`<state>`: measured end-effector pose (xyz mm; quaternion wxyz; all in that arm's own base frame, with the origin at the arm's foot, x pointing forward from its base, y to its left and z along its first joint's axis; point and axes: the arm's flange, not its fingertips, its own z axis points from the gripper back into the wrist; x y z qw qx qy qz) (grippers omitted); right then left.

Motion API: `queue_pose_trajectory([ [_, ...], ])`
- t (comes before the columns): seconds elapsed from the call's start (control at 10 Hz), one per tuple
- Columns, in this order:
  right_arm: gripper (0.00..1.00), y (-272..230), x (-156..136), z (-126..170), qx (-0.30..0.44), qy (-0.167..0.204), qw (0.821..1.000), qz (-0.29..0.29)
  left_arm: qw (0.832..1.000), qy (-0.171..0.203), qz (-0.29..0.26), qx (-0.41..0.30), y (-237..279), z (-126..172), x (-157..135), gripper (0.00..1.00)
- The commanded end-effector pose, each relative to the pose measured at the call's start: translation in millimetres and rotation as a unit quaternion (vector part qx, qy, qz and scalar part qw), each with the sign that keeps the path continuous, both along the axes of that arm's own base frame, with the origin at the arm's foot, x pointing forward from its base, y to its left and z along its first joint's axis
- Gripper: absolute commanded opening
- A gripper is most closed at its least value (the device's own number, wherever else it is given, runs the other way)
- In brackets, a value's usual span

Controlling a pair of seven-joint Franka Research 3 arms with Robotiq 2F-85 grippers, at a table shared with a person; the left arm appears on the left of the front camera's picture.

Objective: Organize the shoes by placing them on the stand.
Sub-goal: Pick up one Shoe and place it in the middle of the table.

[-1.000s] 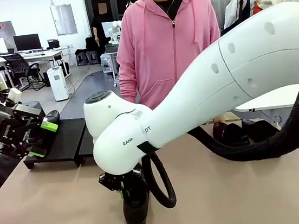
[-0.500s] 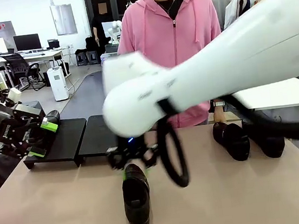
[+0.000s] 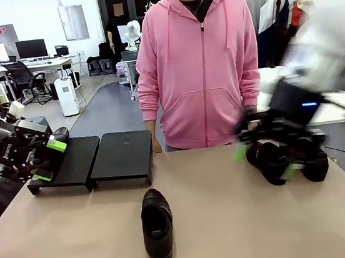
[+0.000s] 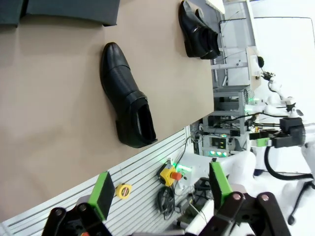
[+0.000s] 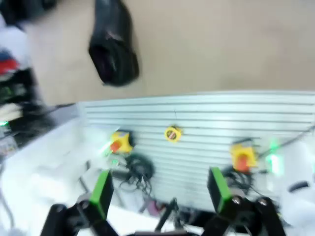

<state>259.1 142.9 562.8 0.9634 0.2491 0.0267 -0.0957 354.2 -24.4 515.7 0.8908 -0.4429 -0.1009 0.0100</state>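
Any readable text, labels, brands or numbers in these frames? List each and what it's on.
Nothing reads clearly.
Left pincer: white print on its housing, too small to read.
Red poster on the far wall: too small.
Yellow disc on the slatted panel: marking blurred.
Near shoe and stand: no print visible.

Glossy leather shoe (image 3: 157,226), matt black stand (image 3: 122,155), smooth matt tan tabletop (image 3: 248,233).

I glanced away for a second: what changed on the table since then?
The right gripper let go of the middle shoe, opened, and swung from the middle to the robot's right, ending by the two shoes there. The middle shoe, the open left gripper beside the stand, and the person stayed put.
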Motion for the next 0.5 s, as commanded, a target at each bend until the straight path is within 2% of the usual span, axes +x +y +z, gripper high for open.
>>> queue_pose_trajectory([
  [0.0,1.00,-100.6,-21.5,-19.2,0.085,0.013,0.994,-0.069,1.000,0.005,-0.002,0.004,1.2,2.6,-1.9,1.00],
  [0.1,1.00,-130.3,-24.6,-46.3,0.103,0.034,0.989,-0.096,1.000,0.005,-0.002,0.004,1.2,2.6,-1.9,1.00],
  [0.2,1.00,-151.7,-27.5,-70.0,0.129,0.019,0.988,-0.080,1.000,0.005,-0.002,0.004,1.2,2.6,-1.9,1.00],
  [0.3,1.00,-169.2,-28.3,-93.9,0.160,0.022,0.984,-0.069,1.000,0.005,-0.002,0.004,1.2,2.6,-1.9,1.00],
  [0.4,1.00,-175.6,-28.6,-116.6,0.177,0.006,0.981,-0.075,1.000,0.005,-0.002,0.004,1.2,2.6,-1.9,1.00],
])
